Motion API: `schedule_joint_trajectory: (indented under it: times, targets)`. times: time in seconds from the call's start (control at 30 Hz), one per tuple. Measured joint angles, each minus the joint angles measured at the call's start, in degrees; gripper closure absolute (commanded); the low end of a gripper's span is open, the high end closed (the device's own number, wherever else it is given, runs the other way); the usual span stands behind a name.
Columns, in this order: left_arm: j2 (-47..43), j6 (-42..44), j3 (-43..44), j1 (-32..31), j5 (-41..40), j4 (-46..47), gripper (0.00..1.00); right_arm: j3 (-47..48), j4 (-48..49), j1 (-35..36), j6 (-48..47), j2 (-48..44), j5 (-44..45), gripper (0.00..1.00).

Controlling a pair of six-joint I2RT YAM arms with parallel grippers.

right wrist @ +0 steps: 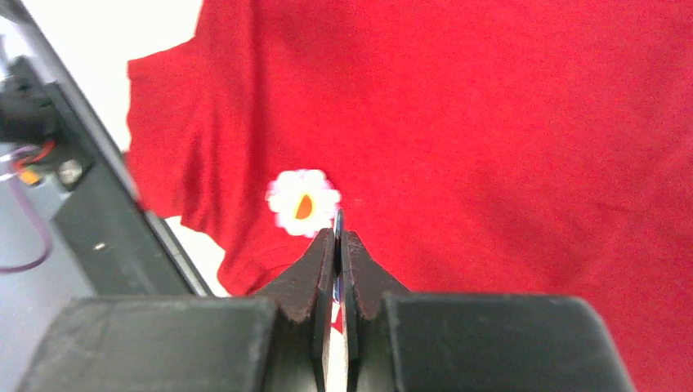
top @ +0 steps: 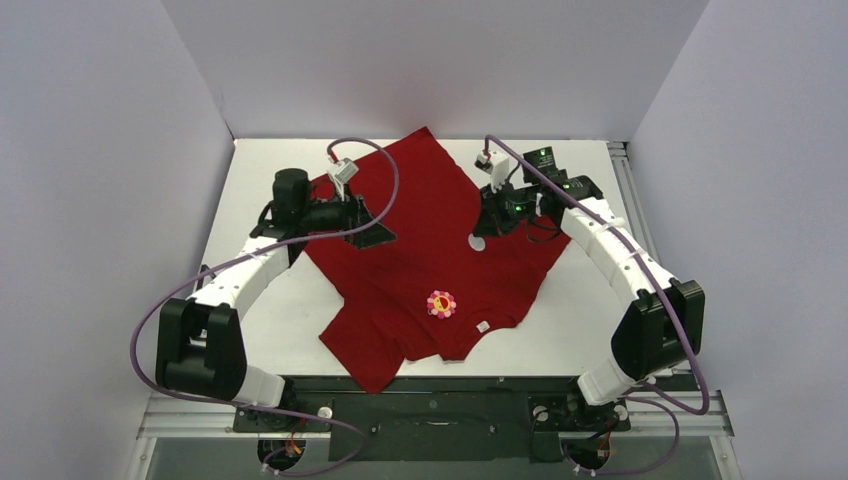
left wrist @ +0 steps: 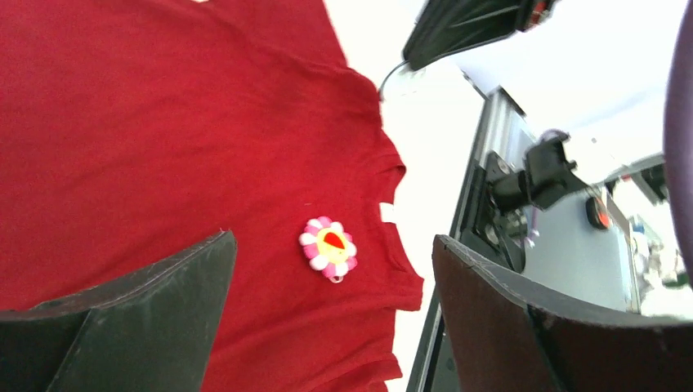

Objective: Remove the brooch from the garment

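The brooch [top: 441, 303], pink-petalled with a yellow centre, sits on the shirt [top: 425, 215] near the tabletop's [top: 268, 322] near edge, untouched; the left gripper [top: 368, 229] gapes empty, the right gripper [right wrist: 339, 222] is clenched on a thin, round whitish disc.

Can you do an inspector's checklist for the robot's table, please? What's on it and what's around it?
Surface: white table, partly covered by the shirt.
Job's things: dark-red short-sleeved cloth T-shirt spread out; pink-petalled flower brooch with yellow centre sits on it near the neckline, close to a small white tag.
Clutter: nothing seen.
Grippers: left gripper open above the shirt; right gripper shut, holding a thin, round whitish disc.
Cables: purple cables loop along both arms.
Surroundings: plain pale walls on three sides; metal rail at the near edge.
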Motion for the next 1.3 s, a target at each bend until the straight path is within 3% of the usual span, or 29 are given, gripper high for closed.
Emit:
schedule_joint_trajectory:
  times: [0.2,0.33,0.5,0.67,0.9,1.3]
  targets:
    - [-1.92,-0.72,-2.16,-7.56,4.07,7.41,0.3,-0.96,0.28,4.2,1.88,-2.78,-10.82,1.0]
    - [-1.9,-6.71,-5.62,-9.42,6.29,17.94,0.36,-0.96,0.09,7.02,1.81,-3.82,-15.08,1.0]
    - [-1.25,-17.4,-9.9,-11.45,8.68,34.62,0.39,-0.96,-0.63,8.59,1.7,-3.98,-18.67,1.0]
    - [-0.76,-22.58,-10.43,-13.31,9.7,42.73,0.4,-0.96,-1.14,8.59,1.57,-3.98,-20.57,1.0]
    - [-0.42,-22.73,-10.73,-15.15,9.53,44.02,0.44,-0.96,-1.29,8.92,1.6,-3.98,-22.21,1.0]
    - [0.81,-17.16,-10.73,-17.75,7.26,36.35,0.6,-0.96,-1.31,9.33,1.81,-4.76,-23.28,1.0]
